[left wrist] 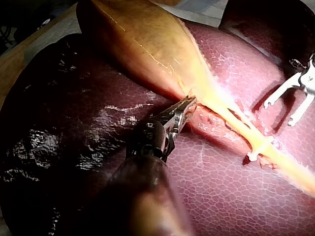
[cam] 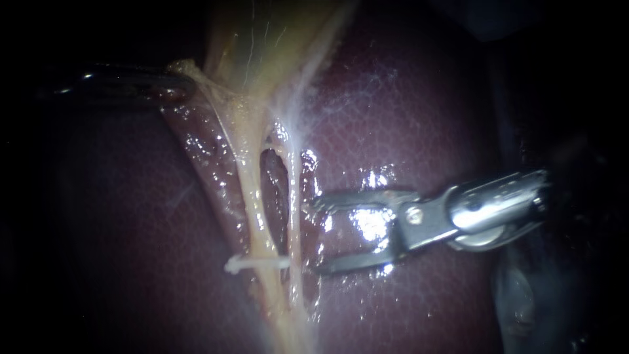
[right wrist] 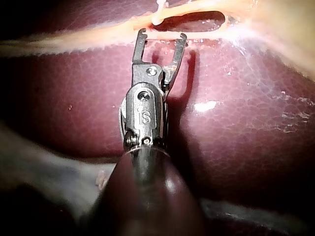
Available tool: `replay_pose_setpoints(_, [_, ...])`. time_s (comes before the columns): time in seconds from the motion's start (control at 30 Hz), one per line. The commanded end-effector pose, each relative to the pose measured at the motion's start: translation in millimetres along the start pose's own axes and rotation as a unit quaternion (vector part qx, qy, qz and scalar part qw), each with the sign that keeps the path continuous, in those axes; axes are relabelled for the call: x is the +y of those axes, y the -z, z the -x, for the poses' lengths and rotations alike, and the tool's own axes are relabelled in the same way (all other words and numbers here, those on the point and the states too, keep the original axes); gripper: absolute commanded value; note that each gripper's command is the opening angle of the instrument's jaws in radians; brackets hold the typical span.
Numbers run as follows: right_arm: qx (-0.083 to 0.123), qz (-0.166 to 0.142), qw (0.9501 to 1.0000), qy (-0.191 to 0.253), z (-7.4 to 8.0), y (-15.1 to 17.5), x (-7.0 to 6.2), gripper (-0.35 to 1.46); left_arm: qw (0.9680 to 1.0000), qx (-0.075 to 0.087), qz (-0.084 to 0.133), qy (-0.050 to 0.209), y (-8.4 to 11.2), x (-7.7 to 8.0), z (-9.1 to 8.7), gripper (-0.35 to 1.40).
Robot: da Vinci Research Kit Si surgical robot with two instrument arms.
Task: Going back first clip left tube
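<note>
A: Rt instrument point(cam: 318, 235)?
B: Jaws wide, empty, near right tube. Clip point(cam: 255, 263) sits across left tube. Lt instrument point(left wrist: 187, 107) clamps gallbladder point(left wrist: 142, 39).
A: Handling?
B: Tube looks soft, slick, tear-prone. Grip gently beside clip.

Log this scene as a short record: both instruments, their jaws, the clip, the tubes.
left instrument: jaws shut on the gallbladder at its narrow end
right instrument: jaws open, empty, tips pointing at the tubes
clip: white, sits across the left tube
right tube: thin, no clip seen; nearest the open jaws, contact unclear
liver: dark red, lies under both tubes
</note>
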Motion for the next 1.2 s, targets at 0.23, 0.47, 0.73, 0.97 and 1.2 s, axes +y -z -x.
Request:
replay_pose_setpoints(0.23, [-0.004, 0.012, 0.9999, 0.010, -0.7, 4.9, 1.1, 0.50, 1.0000, 0.000, 0.000, 0.000, -0.1, 0.0, 0.1, -0.35])
replay_pose_setpoints(0.47, [-0.004, 0.009, 0.9999, 0.011, -0.6, 5.5, 1.2, 0.50, 1.0000, -0.001, 0.000, -0.003, -2.1, -0.5, -1.1, -0.35])
replay_pose_setpoints(0.73, [-0.003, 0.007, 0.9999, 0.011, -0.6, 5.5, 1.1, 0.50, 0.9998, 0.011, -0.015, -0.010, -6.6, -1.2, -3.2, -0.35])
replay_pose_setpoints(0.97, [-0.003, 0.006, 0.9999, 0.011, -0.7, 5.5, 1.1, 0.50, 0.9998, 0.011, -0.016, -0.010, -6.8, -1.1, -3.3, -0.35])
replay_pose_setpoints(1.2, [-0.002, 0.004, 0.9999, 0.011, -0.8, 5.0, 1.0, 0.50, 0.9997, 0.011, -0.017, -0.010, -6.6, -1.0, -3.3, -0.35])
